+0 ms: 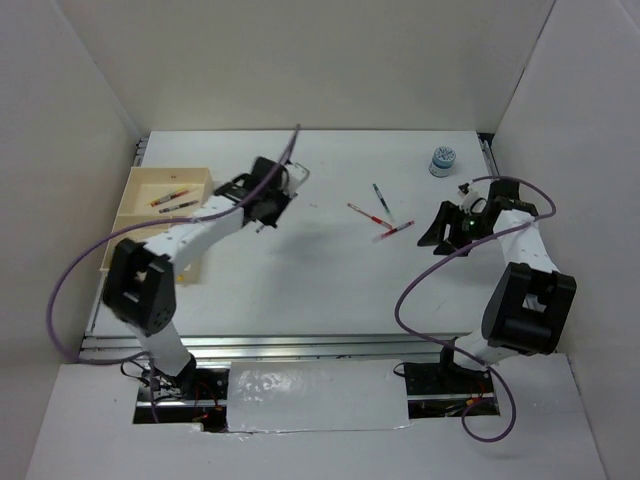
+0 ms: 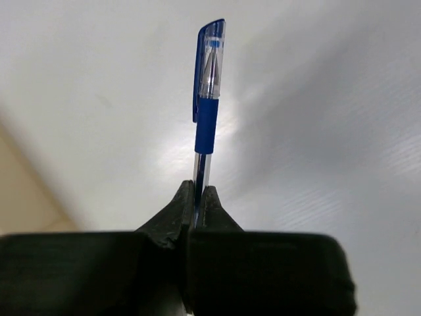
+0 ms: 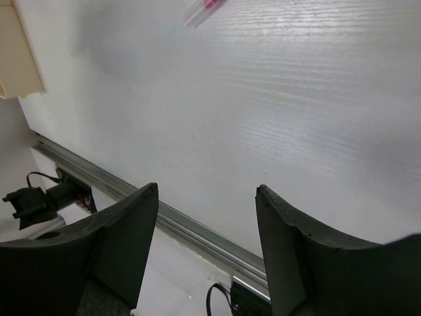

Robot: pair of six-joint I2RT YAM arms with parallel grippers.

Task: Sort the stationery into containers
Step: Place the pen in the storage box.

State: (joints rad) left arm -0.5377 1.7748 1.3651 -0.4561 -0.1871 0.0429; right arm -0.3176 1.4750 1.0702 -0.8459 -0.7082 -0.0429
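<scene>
My left gripper [image 1: 268, 207] is shut on a blue capped pen [image 2: 207, 99], held above the table just right of the light-wood tray [image 1: 135, 190]; its fingertips [image 2: 197, 192] pinch the clear barrel. Two pens [image 1: 174, 200] lie in the tray's far compartment. A dark blue pen [image 1: 381, 198], a red pen [image 1: 368, 212] and a pink-red pen [image 1: 397, 231] lie on the table at centre right. A blue-and-white roll [image 1: 441, 160] stands at the far right. My right gripper [image 1: 440, 236] is open and empty just right of the pink-red pen [image 3: 205, 8].
White walls enclose the table on three sides. A metal rail [image 3: 197, 227] runs along the table's near edge, with cables below it. A tray corner [image 3: 16, 52] shows far off in the right wrist view.
</scene>
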